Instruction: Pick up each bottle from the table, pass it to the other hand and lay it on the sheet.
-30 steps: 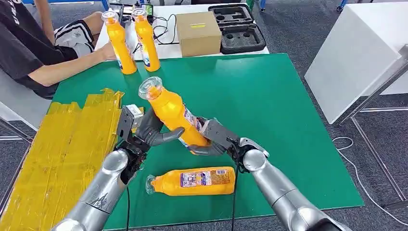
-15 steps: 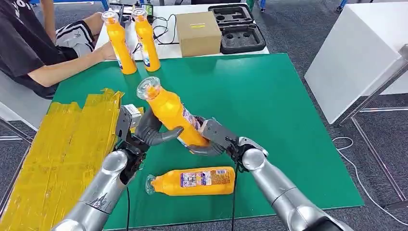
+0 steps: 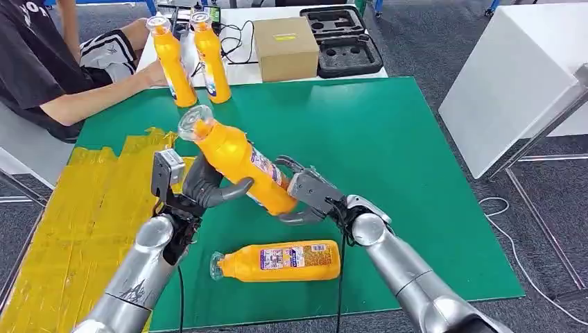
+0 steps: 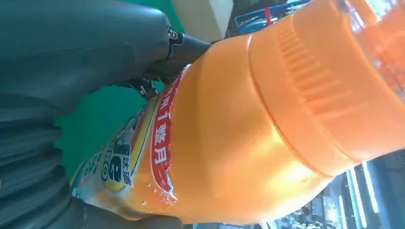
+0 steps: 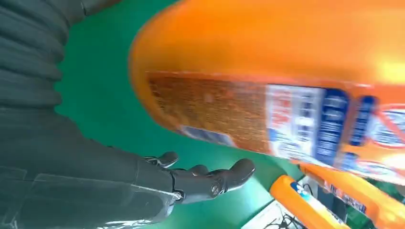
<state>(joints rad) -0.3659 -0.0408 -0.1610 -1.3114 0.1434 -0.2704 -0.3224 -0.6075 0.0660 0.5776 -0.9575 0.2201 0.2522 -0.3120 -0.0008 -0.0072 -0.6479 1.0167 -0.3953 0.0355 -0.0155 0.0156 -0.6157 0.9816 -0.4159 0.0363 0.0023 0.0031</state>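
held bottle: orange plastic bottle with clear cap [image 3: 234, 161], tilted, in the air above green desk [image 3: 388, 139], cap toward yellow crinkled sheet [image 3: 83, 208]
left robot hand [image 3: 208, 186]: wrapped round bottle's mid-body, carrying it
right robot hand [image 3: 305, 195]: fingers spread, at bottle's base, no grip seen
second orange bottle [image 3: 277, 261]: lying on desk, near front edge
standing orange bottles [image 3: 191, 59]: two, far side, by seated person [image 3: 41, 62]
risk: single-hand grip on glossy body, slip likely; falling bottle could strike the lying one
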